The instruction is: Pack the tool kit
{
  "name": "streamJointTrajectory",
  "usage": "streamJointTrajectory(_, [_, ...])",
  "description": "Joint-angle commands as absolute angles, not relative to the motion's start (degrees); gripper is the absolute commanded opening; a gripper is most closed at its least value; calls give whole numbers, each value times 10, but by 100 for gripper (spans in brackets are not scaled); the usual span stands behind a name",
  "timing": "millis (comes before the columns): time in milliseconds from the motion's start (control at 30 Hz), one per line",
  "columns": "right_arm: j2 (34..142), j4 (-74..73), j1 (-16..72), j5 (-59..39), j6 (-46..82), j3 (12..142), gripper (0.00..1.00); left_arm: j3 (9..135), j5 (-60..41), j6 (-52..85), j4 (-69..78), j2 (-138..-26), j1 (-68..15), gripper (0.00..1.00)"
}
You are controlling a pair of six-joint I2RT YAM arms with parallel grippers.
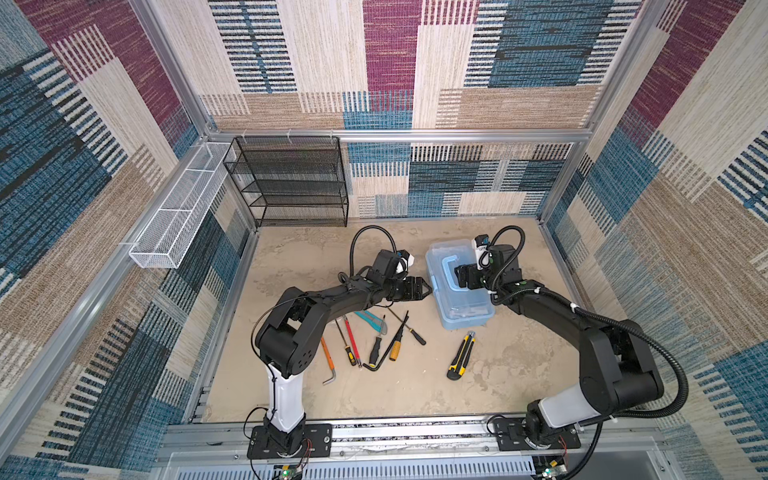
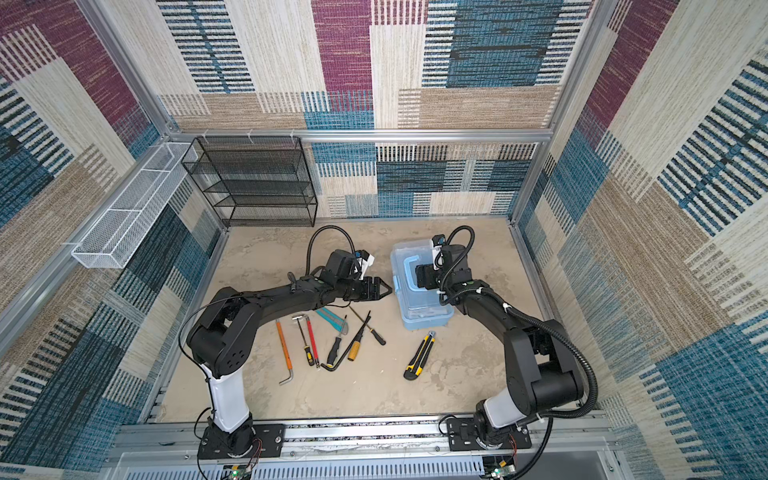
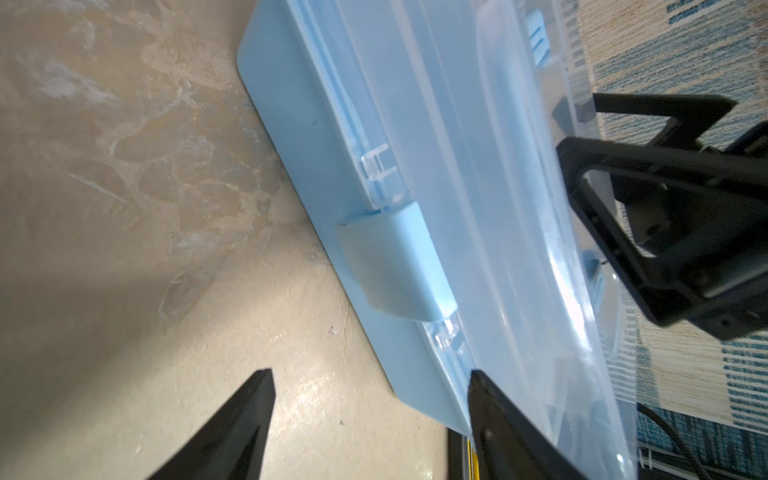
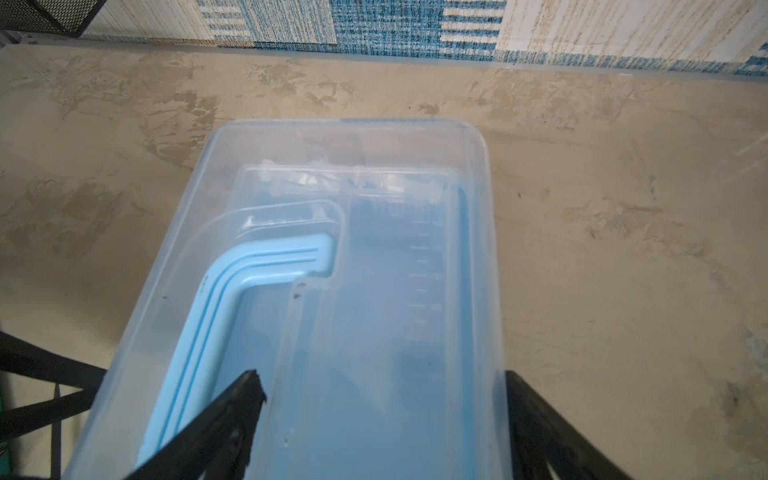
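Left gripper [image 1: 428,287] jaws stood spread, holding nothing, just left of tool kit box [image 1: 465,309] | right gripper [image 1: 460,279] jaws spread, empty, above lid [image 4: 415,332] | box sat right of centre in both top views

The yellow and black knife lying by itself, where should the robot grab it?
Grab the yellow and black utility knife across the middle of its long body, coming straight down from above. It lies flat on the table, apart from the other tools, so there is room on both long sides. Its body is narrow, so jaws turned crosswise to its length should close on it easily.
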State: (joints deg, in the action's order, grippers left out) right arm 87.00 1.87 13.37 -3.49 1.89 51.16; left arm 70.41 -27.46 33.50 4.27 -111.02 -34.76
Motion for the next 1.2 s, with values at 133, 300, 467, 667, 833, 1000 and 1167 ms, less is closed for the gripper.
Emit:
streamJointTrajectory(133, [893, 89, 135, -73, 18, 506, 84, 724, -312, 361, 74, -1129, -347, 80])
streamJointTrajectory(300, [906, 68, 135, -115, 49, 506, 79, 719, -324, 383, 99, -1134, -347, 85])
streamJointTrajectory(467, [923, 45, 135, -134, 81, 503, 77, 725, -357, 409, 122, -1152, -346, 86])
streamJointTrajectory(667, [938, 26, 135, -154, 111, 502, 76, 724, -373, 445, 171, -1169, -344, 86])
streamJointTrajectory(833, [947, 7, 135, -175, 137, 503, 76, 739, -381, 460, 193, -1180, -342, 86])
streamJointTrajectory(1000, [955, -11, 135, -200, 160, 501, 75, 750, -388, 482, 221, -1185, -337, 86])
streamJointTrajectory(1167, [959, -18, 134, -204, 169, 499, 75, 744, -386, 506, 253, -1179, -335, 95])
